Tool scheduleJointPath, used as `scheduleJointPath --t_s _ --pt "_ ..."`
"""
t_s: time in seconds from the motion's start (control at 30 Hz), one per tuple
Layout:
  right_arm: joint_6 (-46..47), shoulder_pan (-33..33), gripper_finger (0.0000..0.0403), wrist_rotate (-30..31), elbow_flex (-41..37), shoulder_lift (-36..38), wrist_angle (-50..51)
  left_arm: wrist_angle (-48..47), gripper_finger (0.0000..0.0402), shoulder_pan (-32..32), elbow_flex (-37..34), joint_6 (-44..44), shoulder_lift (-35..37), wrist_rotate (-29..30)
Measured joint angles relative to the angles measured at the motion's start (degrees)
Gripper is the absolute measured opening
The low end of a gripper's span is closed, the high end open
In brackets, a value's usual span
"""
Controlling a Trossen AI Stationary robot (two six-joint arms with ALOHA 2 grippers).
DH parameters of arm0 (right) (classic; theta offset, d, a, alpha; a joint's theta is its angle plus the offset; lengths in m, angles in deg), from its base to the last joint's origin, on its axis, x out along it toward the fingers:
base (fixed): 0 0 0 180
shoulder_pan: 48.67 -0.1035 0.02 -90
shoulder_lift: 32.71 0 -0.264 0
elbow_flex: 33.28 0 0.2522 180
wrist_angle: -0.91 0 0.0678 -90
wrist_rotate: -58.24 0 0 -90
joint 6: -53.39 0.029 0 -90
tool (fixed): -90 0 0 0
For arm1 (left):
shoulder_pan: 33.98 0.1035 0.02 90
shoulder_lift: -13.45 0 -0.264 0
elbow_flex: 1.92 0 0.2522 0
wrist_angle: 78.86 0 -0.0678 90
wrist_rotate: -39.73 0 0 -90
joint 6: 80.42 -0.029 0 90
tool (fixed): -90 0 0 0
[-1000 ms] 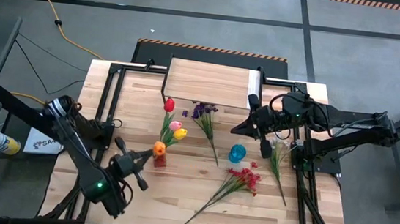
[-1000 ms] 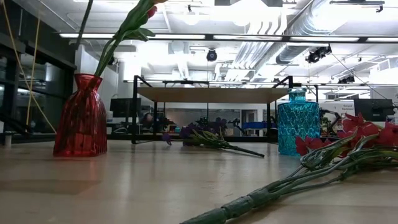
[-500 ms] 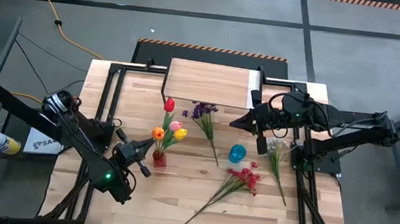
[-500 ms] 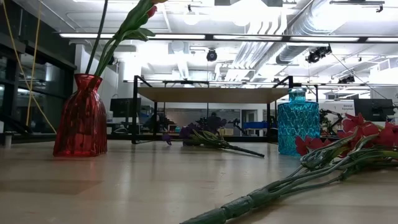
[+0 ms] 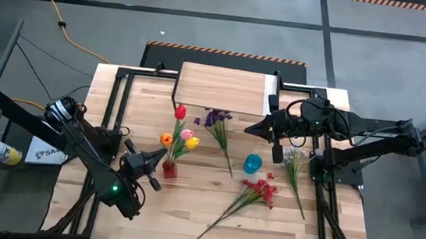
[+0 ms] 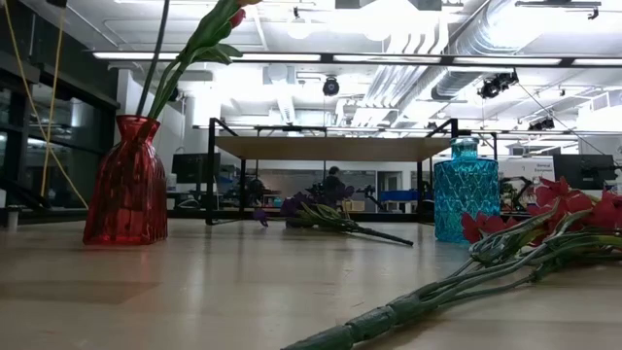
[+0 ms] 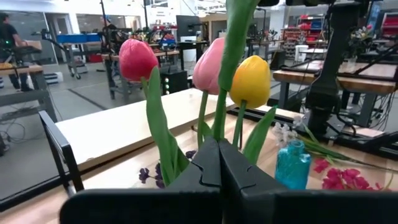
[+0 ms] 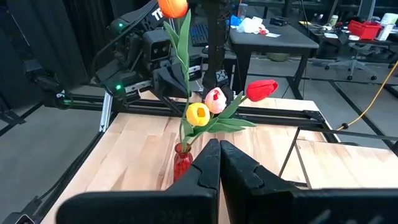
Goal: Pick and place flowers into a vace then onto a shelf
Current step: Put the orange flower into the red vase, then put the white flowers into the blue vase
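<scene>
no legible writing; red vase (image 5: 170,168) just ahead of left gripper (image 5: 153,163) held red, pink, yellow tulips; left gripper clamped orange tulip (image 5: 166,139) stem; blue vase (image 5: 252,164) near closed, empty right gripper (image 5: 254,128) stood empty.

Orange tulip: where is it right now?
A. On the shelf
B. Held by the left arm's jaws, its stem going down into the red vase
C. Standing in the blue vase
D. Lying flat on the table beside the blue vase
B. The left gripper is shut on the stem of the orange tulip, which is over the red vase alongside the red, pink and yellow tulips; the blue vase holds nothing.
</scene>
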Motion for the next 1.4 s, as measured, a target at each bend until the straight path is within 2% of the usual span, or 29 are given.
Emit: scheduleJointPath --t_s 0.17,0.4,0.5,0.67,0.8,1.13,1.4 --pt "0.03 0.0 0.0 -0.14 -0.01 0.0 0.0 6.0 0.002 -0.02 -1.65 -3.93 -0.02 0.08" --pt "-0.12 0.0 0.0 -0.35 0.0 0.0 0.0 10.96 0.002 -0.02 -5.09 -4.0 -0.04 -1.32" --pt "-0.13 0.0 0.0 -0.6 0.0 0.0 0.0 11.07 0.0023 -0.02 -5.09 -3.99 -0.04 -4.63" --pt "-0.26 0.0 0.0 -0.6 0.0 0.0 0.02 10.9 0.0072 -0.02 -5.09 -2.54 -0.04 -10.98" --pt "-1.97 0.0 0.0 -0.64 0.0 0.0 0.02 10.89 0.0095 -0.04 -5.11 -2.27 -0.04 -12.67" --pt "-2.1 0.0 0.0 -0.64 0.0 0.0 0.02 10.34 0.01 -0.18 -5.11 -2.43 -0.01 -18.69" --pt "0.51 0.0 0.0 -0.65 0.0 0.0 2.34 8.44 0.0113 -3.93 -1.71 -2.44 3.31 -30.81"
